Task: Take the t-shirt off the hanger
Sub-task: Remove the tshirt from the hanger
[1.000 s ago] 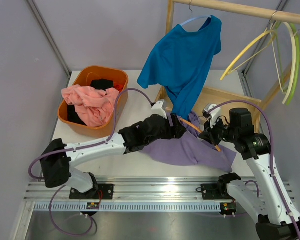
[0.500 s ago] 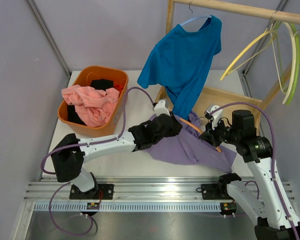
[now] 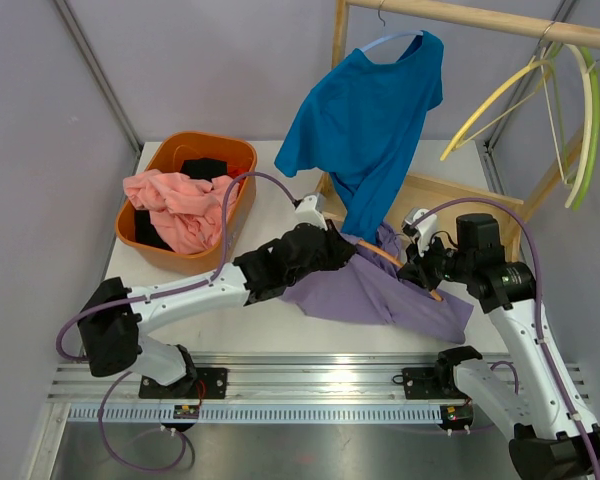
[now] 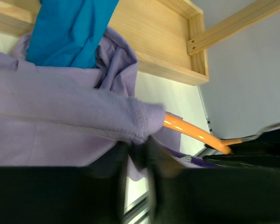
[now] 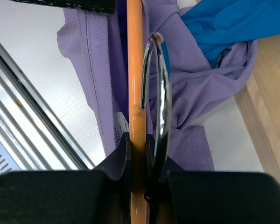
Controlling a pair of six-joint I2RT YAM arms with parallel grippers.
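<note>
Nearest, by the near edge of the bench point(image 3: 280, 330), the purple t-shirt point(image 3: 370, 295) lies crumpled toward the right corner, with the orange hanger point(image 3: 375, 250) tangled in it

The right gripper point(image 5: 138, 158) is clamped on the hanger's orange bar just beside its chrome hook point(image 5: 159, 93), holding that end up off the cloth

The left gripper point(image 4: 139, 154) is pinched on a fold of purple fabric at a stitched hem, right where the hanger slips under the cloth

In the left wrist view one stretch of orange bar shows bare between that hem and the right gripper, while the rest runs under the fabric out of sight

My judgement: the task is mid-way, both holds are made and one end of the hanger looks free, but the shirt has yet to be drawn off the buried end, and how much bar remains inside I cannot tell

Farther back on the left edge sits an orange basket point(image 3: 165, 253) heaped with pink clothing point(image 3: 180, 205) and something dark

At the far right a wooden rack base point(image 3: 450, 195) stands on the white bench; a blue t-shirt point(image 3: 365, 130) hangs from the wooden rail point(image 3: 480, 20) above, its hem draping down to the purple one

Bare pale green and yellow hangers point(image 3: 588, 130) hang at the far right; plain grey walls close in the space
</note>
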